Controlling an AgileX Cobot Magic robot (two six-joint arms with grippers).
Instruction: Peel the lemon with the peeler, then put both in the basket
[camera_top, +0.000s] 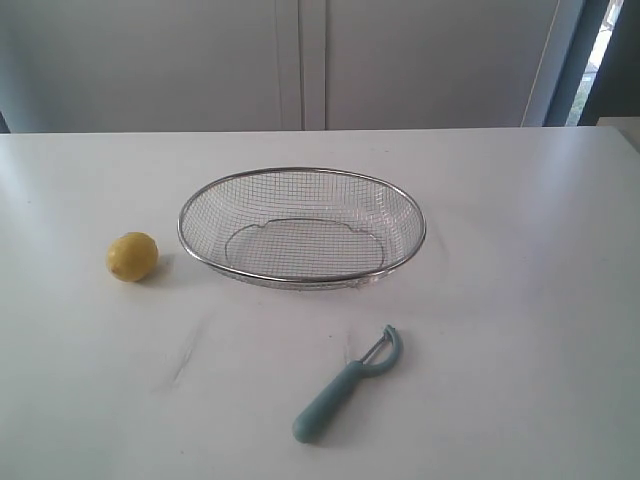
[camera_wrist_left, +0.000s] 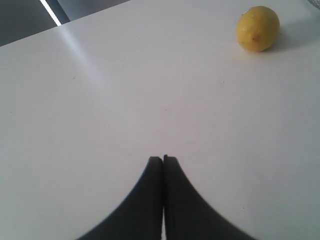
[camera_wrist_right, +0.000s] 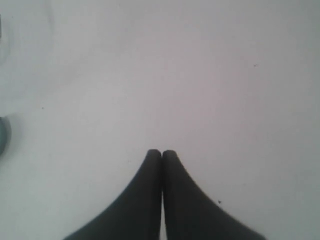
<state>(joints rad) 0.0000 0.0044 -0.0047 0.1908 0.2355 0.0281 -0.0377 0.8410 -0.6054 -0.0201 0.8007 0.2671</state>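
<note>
The yellow lemon (camera_top: 132, 256) rests on the white table, left of the wire mesh basket (camera_top: 405, 255), which holds nothing. The teal peeler (camera_top: 345, 385) lies in front of the basket, head pointing toward it. In the left wrist view the lemon (camera_wrist_left: 257, 28) sits far off from my left gripper (camera_wrist_left: 163, 158), which is shut with nothing in it. My right gripper (camera_wrist_right: 162, 152) is shut too, empty, over bare table. A sliver of the peeler (camera_wrist_right: 4, 135) shows at the edge of the right wrist view. Neither gripper appears in the exterior view.
The white table (camera_top: 520, 330) runs back to a grey wall with a vertical seam (camera_top: 302, 60). A window strip (camera_top: 600, 50) stands at the far right. Faint scuff marks (camera_top: 183, 355) lie left of the peeler.
</note>
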